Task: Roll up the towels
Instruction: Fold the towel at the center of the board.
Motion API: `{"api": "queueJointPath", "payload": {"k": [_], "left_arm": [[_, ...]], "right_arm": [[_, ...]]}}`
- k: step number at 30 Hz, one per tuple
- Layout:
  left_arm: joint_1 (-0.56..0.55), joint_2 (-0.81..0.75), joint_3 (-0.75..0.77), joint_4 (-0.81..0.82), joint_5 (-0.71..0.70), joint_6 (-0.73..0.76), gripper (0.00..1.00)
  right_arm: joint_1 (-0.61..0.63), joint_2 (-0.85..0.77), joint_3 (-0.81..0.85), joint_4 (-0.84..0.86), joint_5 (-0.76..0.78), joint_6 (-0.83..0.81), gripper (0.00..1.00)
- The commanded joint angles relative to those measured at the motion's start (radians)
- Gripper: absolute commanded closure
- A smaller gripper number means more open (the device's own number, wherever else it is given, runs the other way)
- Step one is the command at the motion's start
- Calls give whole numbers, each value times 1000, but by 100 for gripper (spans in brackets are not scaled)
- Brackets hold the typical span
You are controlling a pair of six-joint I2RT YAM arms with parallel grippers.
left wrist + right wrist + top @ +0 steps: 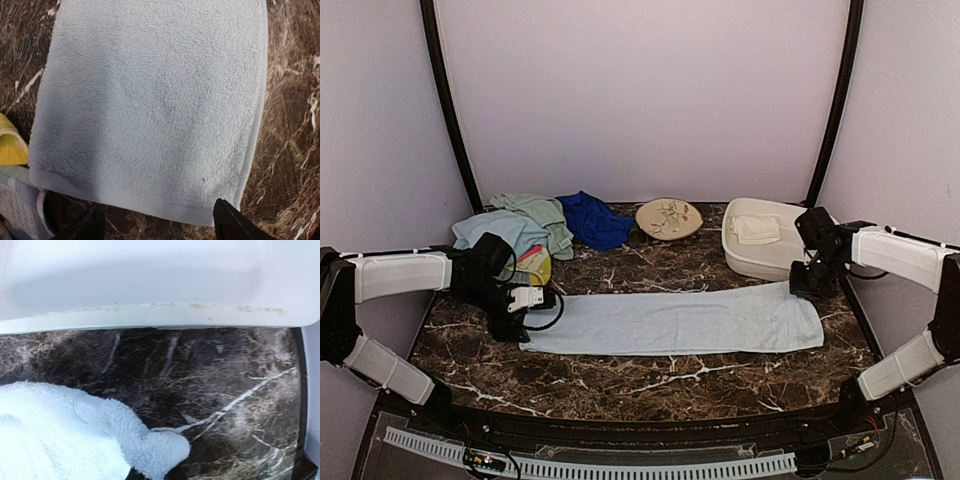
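Towel gripped for rolling.
The right hand (812,280) is closed, apparently on a corner of the light blue towel (675,322) spread on the desk (650,385); the left hand (515,322) is open at the other end. A tight first turn is needed.

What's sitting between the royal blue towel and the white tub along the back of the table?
The round beige plate, close by the royal blue towel, with bare marble before the white tub. Only the top external view shows it.
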Motion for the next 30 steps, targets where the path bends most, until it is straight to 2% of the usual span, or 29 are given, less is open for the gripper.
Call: {"api": "queueJointPath", "payload": {"k": [1,3,6,13,14,18,21,24,27,30], "left_arm": [[-8,-24,101,-128,170,-58,22],[-7,-34,117,-145,176,-65,22],[-4,-53,112,-139,149,-68,22],[24,-18,144,-55,193,-108,25],[7,98,259,-53,212,-137,30],[-5,236,353,-12,203,-165,37],[-10,300,394,33,164,-190,46],[-9,325,382,86,114,-188,52],[-10,328,327,179,5,-184,59],[-10,323,273,271,-91,-179,60]], "right_arm": [[-51,-32,65,-151,131,-60,100],[-55,-44,88,-161,135,-62,100],[-37,-44,123,-160,31,-52,100],[131,9,234,-120,-121,40,100],[150,25,219,-67,-172,67,100],[152,31,171,-38,-171,74,100],[152,26,136,-29,-159,72,100],[152,18,109,-26,-142,70,100],[152,15,94,-20,-138,65,100],[151,16,85,-13,-133,62,100]]}}
